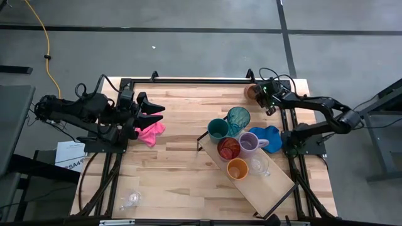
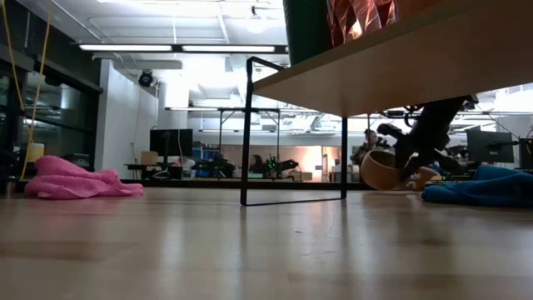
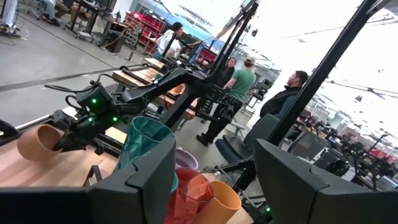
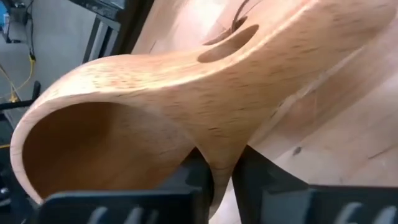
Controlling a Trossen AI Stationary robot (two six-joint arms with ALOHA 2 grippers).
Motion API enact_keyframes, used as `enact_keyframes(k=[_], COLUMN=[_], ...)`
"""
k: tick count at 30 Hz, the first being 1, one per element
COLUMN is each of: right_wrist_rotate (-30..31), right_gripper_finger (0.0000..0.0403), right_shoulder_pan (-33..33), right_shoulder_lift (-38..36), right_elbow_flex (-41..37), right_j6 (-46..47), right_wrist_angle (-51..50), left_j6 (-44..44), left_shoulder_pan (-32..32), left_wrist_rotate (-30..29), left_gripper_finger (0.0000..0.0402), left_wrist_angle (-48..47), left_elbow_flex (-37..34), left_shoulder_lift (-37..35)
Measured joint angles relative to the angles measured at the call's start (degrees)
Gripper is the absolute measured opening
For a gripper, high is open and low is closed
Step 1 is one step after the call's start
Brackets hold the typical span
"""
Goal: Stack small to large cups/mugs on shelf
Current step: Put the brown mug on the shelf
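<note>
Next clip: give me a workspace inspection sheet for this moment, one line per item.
Surface: wooden table, bare at front centre.
Job's things: shelf carries six cups; wooden mug held at far right corner; clear glass lies front left.
Clutter: pink cloth, blue cloth.
Grippers: right gripper shut on wooden mug's handle; left gripper open, empty, by pink cloth.
Cables: yellow cable on floor.
Surroundings: people standing beyond the table.
</note>
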Motion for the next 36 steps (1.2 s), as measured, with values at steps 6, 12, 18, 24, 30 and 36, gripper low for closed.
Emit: enact_keyframes(k=[6, 12, 18, 24, 30, 36], right_wrist_rotate=[0.0, 0.5, 0.7, -2.7, -11.2, -20.6], right_gripper_finger=[0.001, 0.0005, 0.0005, 0.0005, 0.0005, 0.0004], right_shoulder_pan=[0.0, 0.0, 0.0, 0.0, 0.3, 5.1], right_shoulder_lift=[-2.3, -8.8, -23.1, -36.9, -39.4, -36.5], right_elbow_flex=[0.0, 0.0, 0.0, 2.9, 16.5, 31.9], right_j6=[-2.9, -6.8, -14.5, -25.0, -39.5, -52.9], right_wrist_angle=[-0.8, -5.0, -7.4, -8.6, -17.4, -25.0], left_j6=[-0.1, -0.1, -0.1, 1.0, 4.8, 11.3], left_shoulder_pan=[0.0, 0.0, 0.0, 0.0, 0.0, 0.1], left_wrist_rotate=[0.0, 0.0, 0.0, 2.7, 2.4, -6.0], left_gripper_finger=[0.0205, 0.0205, 0.0205, 0.0205, 0.0205, 0.0205], left_wrist_angle=[0.0, 0.0, 0.0, 0.0, 0.5, 3.7], left_elbow_flex=[0.0, 0.0, 0.0, 0.0, 0.0, 0.1], left_shoulder_lift=[0.0, 0.0, 0.0, 0.0, 0.0, 2.8])
